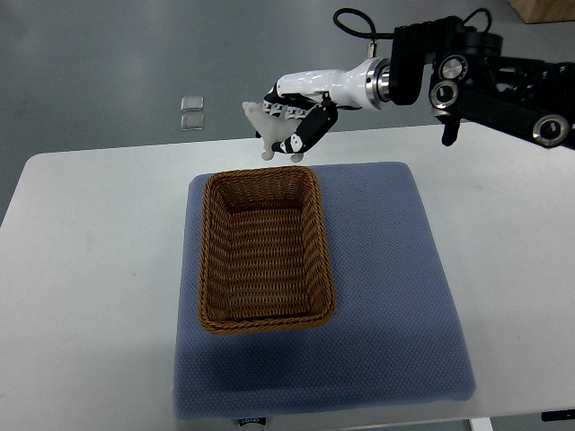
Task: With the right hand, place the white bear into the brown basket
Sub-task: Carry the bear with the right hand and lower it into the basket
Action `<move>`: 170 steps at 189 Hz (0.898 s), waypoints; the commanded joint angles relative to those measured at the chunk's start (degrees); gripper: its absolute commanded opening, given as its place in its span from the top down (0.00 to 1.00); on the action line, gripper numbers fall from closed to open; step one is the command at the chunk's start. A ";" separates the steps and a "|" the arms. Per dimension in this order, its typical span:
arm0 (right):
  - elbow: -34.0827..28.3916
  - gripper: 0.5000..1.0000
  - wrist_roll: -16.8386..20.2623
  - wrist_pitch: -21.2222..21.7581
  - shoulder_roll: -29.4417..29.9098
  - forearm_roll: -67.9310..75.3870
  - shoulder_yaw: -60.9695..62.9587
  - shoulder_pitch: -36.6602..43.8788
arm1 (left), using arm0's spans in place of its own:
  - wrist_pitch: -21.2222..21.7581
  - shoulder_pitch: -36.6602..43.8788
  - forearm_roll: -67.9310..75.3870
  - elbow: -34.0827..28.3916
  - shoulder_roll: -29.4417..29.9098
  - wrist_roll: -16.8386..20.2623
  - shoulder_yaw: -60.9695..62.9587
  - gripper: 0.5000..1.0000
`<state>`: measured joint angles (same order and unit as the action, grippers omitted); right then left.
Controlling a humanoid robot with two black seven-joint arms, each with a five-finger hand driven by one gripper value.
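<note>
One arm is all I have in view: the right arm comes in from the picture's right edge at about two o'clock, black links and cables leading to a white wrist. My right hand point(292, 115) sits above the far edge of the worktop point(90, 251), just past the twelve o'clock end of the brown basket point(266, 254). Its fingers point(313, 126) are curled around the white bear point(268, 128), which I see held up in the air, pale limbs sticking out to the left and below the palm. From this steep view the bear looks just beyond the basket's far rim, not over its inside, though I cannot judge the height between them. I see nothing inside the basket; it lies lengthwise on a blue mat point(386, 287), toward the mat's left half. The mat rests on the white worktop. Beyond the worktop, at about eleven o'clock on the grey floor point(108, 54), I can make out two small clear squares point(191, 112) lying close together.
</note>
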<state>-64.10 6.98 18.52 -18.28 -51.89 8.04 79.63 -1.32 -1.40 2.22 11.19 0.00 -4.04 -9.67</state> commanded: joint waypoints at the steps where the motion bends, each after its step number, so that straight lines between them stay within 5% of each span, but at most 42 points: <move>1: 2.75 1.00 -0.56 -1.64 5.01 -0.66 -1.45 -2.02 | 0.00 0.00 0.07 0.06 0.00 0.00 0.00 0.00; 54: 8.73 1.00 -0.83 -4.37 13.97 -2.07 -1.62 -8.71 | 0.00 0.00 0.16 0.06 0.00 0.00 0.00 0.00; 125: 12.60 1.00 -2.23 -4.98 18.02 -6.91 -1.71 -14.51 | 0.00 0.00 0.16 0.15 0.00 0.00 -0.09 0.00; 170: 13.39 0.86 -2.32 -5.07 18.11 -7.70 -2.24 -15.12 | 0.00 0.00 0.16 0.06 0.00 0.00 0.00 0.00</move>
<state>-50.79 4.74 13.46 -0.19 -58.86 6.32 64.46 -1.36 -1.41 2.38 11.28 0.00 -4.04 -9.71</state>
